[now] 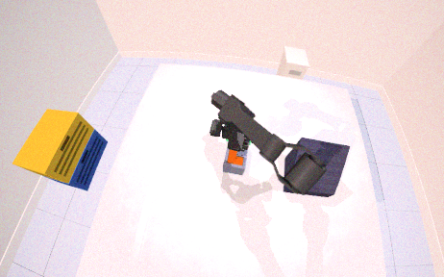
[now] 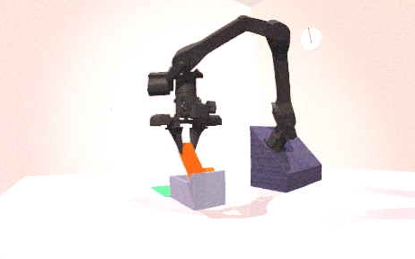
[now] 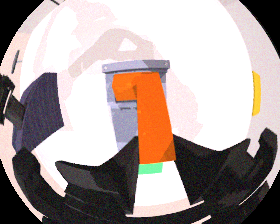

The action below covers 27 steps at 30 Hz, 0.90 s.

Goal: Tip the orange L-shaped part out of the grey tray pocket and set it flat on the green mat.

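The pincer point(image 2: 186, 135) hung above the grey tray point(image 2: 199, 191), fingers closed partway and clamped on the upper end of the orange L-shaped part point(image 2: 189, 159). The part hung below and between the fingertips, its top end pinched, its lower end down at the tray's rim. Exterior view: the part sat tilted, long axis running steeply from the fingertips down and to the right, lower end with the short foot of the L just over the tray's top edge; whether that foot touched the pocket or had cleared it was hard to tell from this angle. Wrist view: the part point(image 3: 151, 125) ran as a long orange bar from between the dark fingers toward the tray point(image 3: 136, 68), the L foot sticking out to the left at the far end, over the pocket. The near end showed between the fingers. A sliver of the green mat point(image 3: 151, 168) showed just under the pinched end; in the exterior view only a corner of the mat point(image 2: 161, 190) peeked out left of the tray, rest hidden behind it. Top view: arm covered most of the pincer but left most of the tray point(image 1: 234, 166) and a small orange patch point(image 1: 235, 156) visible. The tray stood on the white worktop point(image 2: 112, 225), near the arm's dark base point(image 2: 285, 164).
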Available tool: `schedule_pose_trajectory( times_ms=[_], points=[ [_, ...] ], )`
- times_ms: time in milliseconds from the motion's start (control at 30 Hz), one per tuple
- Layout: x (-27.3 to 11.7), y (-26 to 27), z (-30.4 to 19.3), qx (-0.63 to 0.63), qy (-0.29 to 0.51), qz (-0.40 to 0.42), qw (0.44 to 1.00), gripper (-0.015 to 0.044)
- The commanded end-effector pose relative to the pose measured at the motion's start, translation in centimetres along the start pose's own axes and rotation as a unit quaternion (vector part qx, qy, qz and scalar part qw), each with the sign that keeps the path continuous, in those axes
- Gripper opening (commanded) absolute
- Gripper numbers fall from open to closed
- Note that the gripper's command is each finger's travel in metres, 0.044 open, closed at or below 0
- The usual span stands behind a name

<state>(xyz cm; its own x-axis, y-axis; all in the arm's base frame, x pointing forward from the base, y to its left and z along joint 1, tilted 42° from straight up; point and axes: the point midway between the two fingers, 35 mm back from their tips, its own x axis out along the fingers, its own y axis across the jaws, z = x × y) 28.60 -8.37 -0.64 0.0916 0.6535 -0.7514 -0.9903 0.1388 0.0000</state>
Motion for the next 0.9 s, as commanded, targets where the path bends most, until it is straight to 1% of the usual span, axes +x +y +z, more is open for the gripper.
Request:
schedule_pose_trajectory(
  times_ms=[0,433,700,867],
  points=[
    [-0.6,-0.1,0.0,-0.003,0.002,0.000,1.000,0.0000],
    [-2.7,-0.1,0.0,-0.003,0.002,0.000,1.000,0.0000],
    [-3.0,-0.1,0.0,-0.003,0.002,0.000,1.000,0.0000],
    [-2.9,0.0,-1.2,-0.003,0.002,0.000,1.000,0.0000]
  ],
)
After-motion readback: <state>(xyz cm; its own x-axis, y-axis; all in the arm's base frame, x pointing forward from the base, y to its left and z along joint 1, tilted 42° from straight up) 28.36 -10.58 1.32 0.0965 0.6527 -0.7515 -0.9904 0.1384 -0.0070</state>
